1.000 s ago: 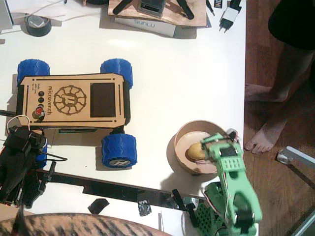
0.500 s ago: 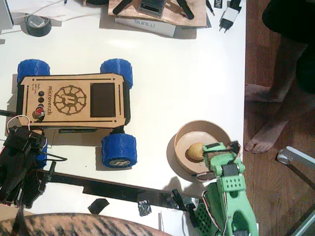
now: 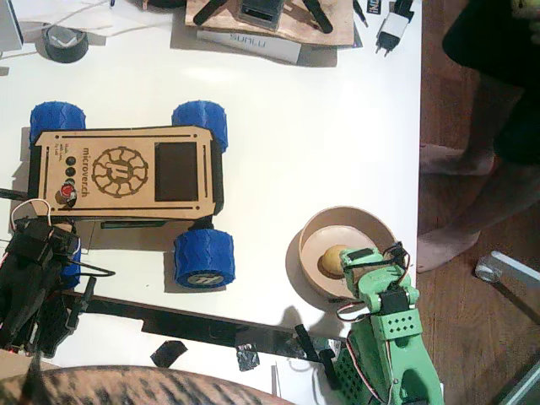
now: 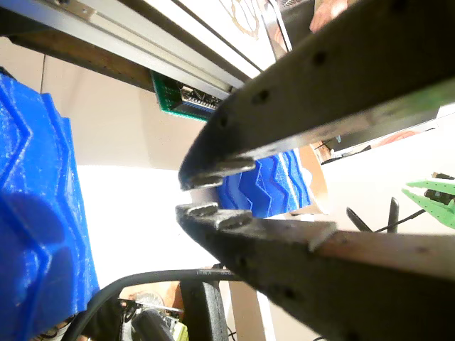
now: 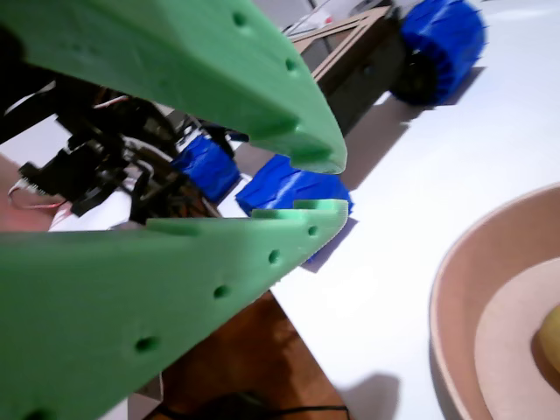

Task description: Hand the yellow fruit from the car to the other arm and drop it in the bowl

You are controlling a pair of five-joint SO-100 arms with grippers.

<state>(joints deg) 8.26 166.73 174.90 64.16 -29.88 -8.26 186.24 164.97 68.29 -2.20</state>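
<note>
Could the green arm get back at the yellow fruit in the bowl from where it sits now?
Probably yes. The yellow fruit lies uncovered in the bowl, and the right gripper sits right beside it at the bowl's near rim, jaws slightly apart and empty in a wrist view. Nothing stands between them.

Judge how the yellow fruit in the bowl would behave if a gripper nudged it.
The yellow fruit looks oval and smooth, so it would probably roll. The bowl's raised rim should keep it inside. It seems small, likely light.
</note>
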